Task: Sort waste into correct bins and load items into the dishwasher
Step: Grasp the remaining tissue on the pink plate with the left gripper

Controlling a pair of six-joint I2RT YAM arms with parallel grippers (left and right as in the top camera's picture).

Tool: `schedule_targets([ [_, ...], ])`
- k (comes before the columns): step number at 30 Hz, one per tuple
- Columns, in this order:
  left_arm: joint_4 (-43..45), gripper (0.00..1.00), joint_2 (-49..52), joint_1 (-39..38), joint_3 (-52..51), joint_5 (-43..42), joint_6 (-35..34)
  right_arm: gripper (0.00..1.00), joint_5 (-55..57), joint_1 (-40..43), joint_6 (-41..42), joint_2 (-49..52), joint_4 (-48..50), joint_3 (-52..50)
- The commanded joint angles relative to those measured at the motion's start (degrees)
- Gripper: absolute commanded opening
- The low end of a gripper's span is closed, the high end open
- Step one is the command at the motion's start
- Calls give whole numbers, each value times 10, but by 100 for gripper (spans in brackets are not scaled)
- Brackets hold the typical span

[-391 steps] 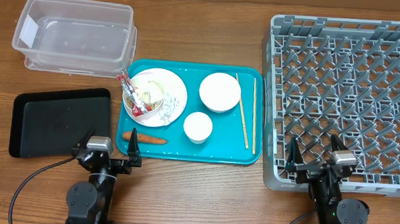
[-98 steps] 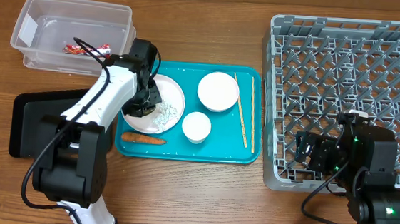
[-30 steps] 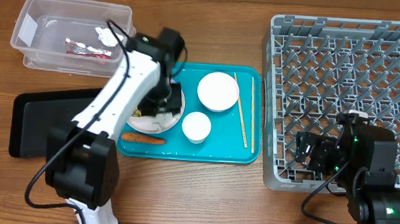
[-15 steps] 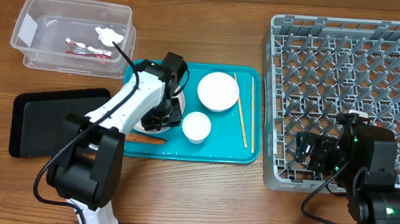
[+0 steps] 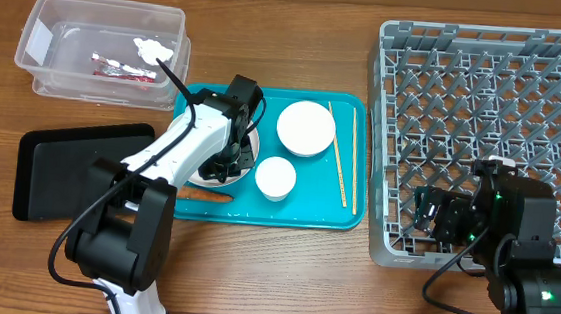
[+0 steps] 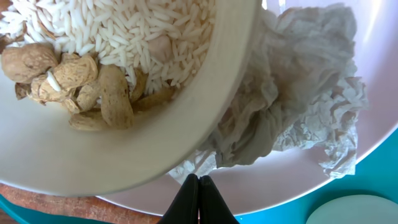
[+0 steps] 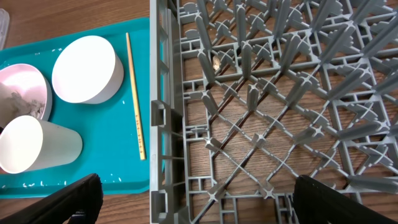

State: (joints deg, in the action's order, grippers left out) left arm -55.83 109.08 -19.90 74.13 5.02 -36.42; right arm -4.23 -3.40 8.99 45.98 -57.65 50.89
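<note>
At the bottom centre of the left wrist view, the left gripper [image 6: 199, 182] has its jaws pressed flat together, the tips meeting at the lower fringe of the crumpled tissue paper. Whether a sliver of tissue is pinched between them I cannot tell.

The tissue lies up and to the right of the tips. Its bulk runs from lower left to upper right across the white plate [image 6: 261, 183], with one side tucked under the bowl [image 6: 112, 155] of rice and brown scraps at upper left. It looks thin, pale and deeply creased.

From overhead, the plate sits at the left of the teal tray [image 5: 317, 205]. The clear tub [image 5: 112, 3] is further up and left.

The left arm is far nearer. The right gripper [image 7: 196, 180] is spread wide over the dish rack [image 7: 261, 93], well apart from the tissue.
</note>
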Motion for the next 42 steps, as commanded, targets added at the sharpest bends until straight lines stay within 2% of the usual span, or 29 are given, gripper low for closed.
schedule_targets([
  [1,4,4,-15,0,-4,9,-4,100,-3,2,0,-3,3,17],
  [7,4,15,-15,0,16,7,7,100,-3,2,0,-3,3,17],
  [8,4,18,-15,0,22,9,14,100,-3,2,0,-3,3,17],
  [10,5,38,-15,0,32,16,18,100,-3,2,0,-3,3,17],
  [12,14,49,-15,0,33,16,17,100,-3,2,0,-3,3,17],
  [15,31,54,-15,0,32,16,17,100,-3,2,0,-3,3,17],
  [30,51,52,7,0,29,16,17,100,-3,2,0,-3,3,17],
  [39,53,46,36,0,29,16,17,100,-3,2,0,-3,4,17],
  [41,51,40,38,0,29,16,17,100,-3,2,0,-3,4,17],
  [42,50,26,38,0,29,16,17,100,-3,2,0,-3,4,17],
])
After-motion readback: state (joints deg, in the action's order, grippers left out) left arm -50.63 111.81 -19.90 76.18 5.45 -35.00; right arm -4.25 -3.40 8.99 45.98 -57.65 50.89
